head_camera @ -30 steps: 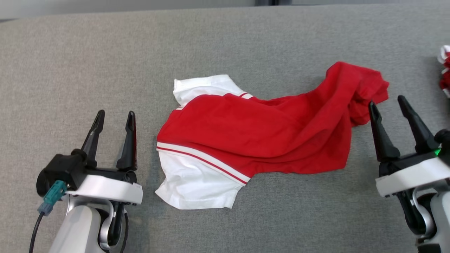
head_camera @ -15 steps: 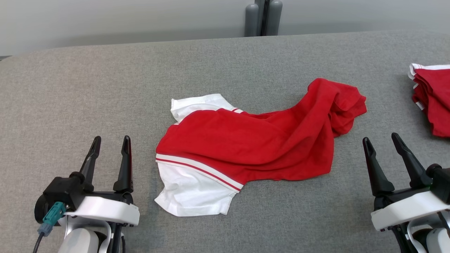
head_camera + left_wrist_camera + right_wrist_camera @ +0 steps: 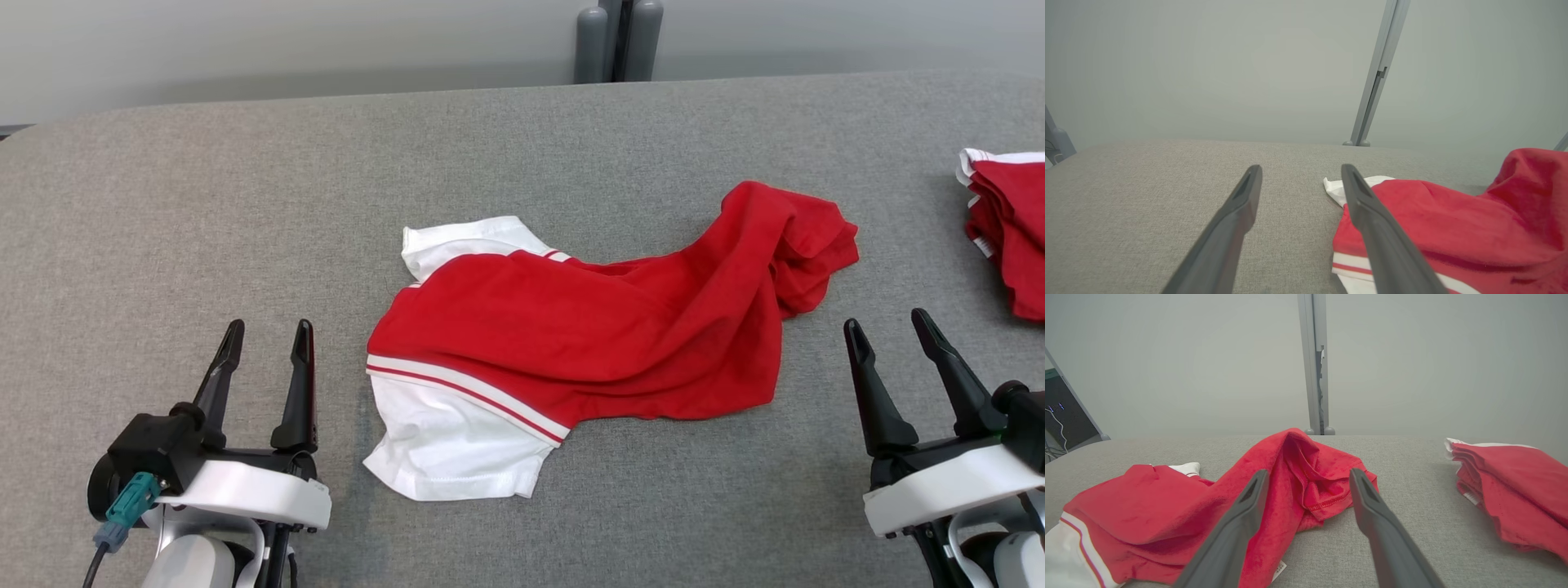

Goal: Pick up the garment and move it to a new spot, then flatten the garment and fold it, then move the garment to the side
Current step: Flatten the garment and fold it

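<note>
Garment (image 3: pixel 571 343): red top with white sleeves and red-and-white striped trim, lying crumpled near the middle of the grey bench (image 3: pixel 245 204), between the two grippers.

Lie of the cloth: one white sleeve is spread flat at the near left and a second white patch peeks out behind it. The red body runs rightward and rises into a bunched, folded-over heap at its far right end.

Left gripper (image 3: pixel 270 327): at the lower left of the head view, its two dark fingers are parted and empty. It is just beside the white sleeve, not touching it.

Right gripper (image 3: pixel 886 320): at the lower right, fingers spread with nothing between them. It is near the bunched red end but apart from it.

Folded pile (image 3: pixel 1008 220): red clothes with white edging at the bench's right edge, well apart from the garment.

Head view: gives the garment's whole outline from above, with both sleeves and the heap together.

Left wrist view: low along the bench, it takes in the striped band and sleeve edge at the right, and a grey post (image 3: pixel 1376 73) standing against a pale wall.

Right wrist view: looks into the heap, bringing out a stitched hem and a small white label (image 3: pixel 1278 571) at the cloth's near edge, detail too fine to make out from the head.
</note>
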